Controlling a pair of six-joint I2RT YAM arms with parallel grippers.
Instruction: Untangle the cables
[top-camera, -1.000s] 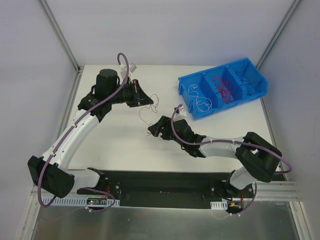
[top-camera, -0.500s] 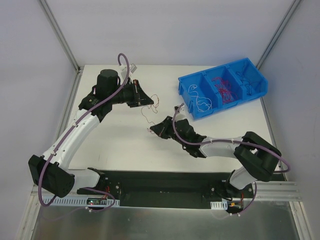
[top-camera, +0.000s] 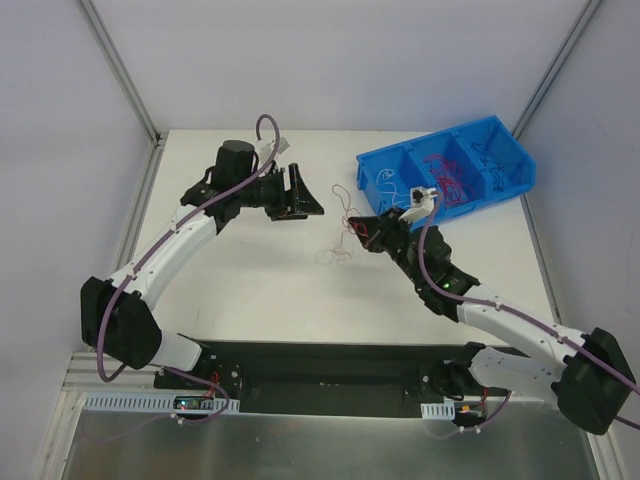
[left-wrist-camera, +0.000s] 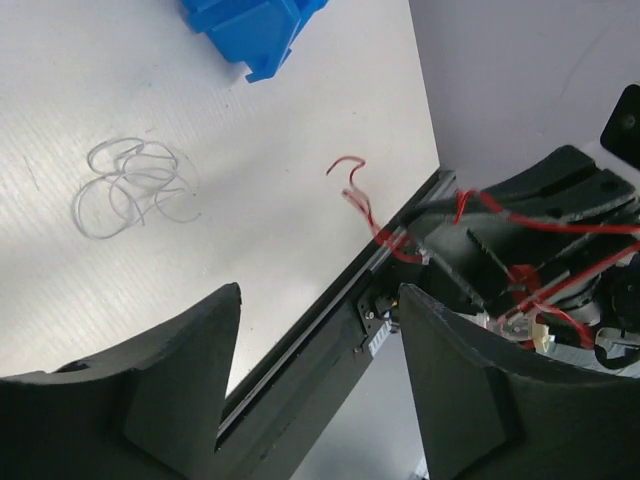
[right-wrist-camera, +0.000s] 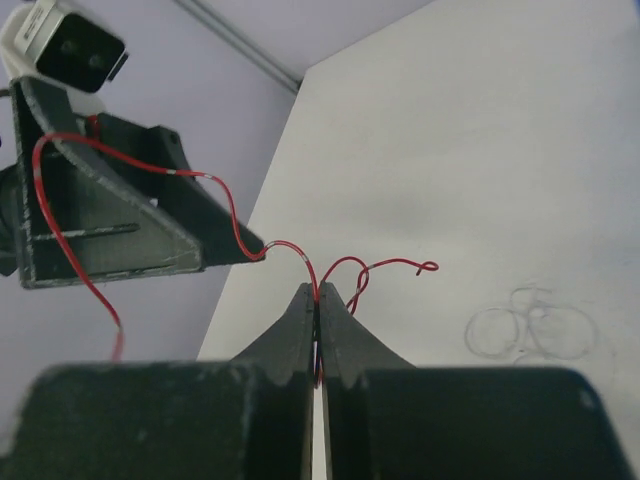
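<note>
- Red cable (right-wrist-camera: 283, 244) pinched in the closed right claw (right-wrist-camera: 317, 300), held clear of the white cable (left-wrist-camera: 130, 185), likely to separate them.
- Left claw (left-wrist-camera: 318, 300) open and empty, leaving the strand free to pull.

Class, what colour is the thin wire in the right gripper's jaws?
Red; the thin wire shows best in the right wrist view.

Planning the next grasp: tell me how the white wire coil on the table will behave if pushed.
The white wire coil looks very thin and lies in loose loops, so it is probably light and floppy. Pushed, it would likely slide or deform rather than roll. Its open curls could snag.
</note>
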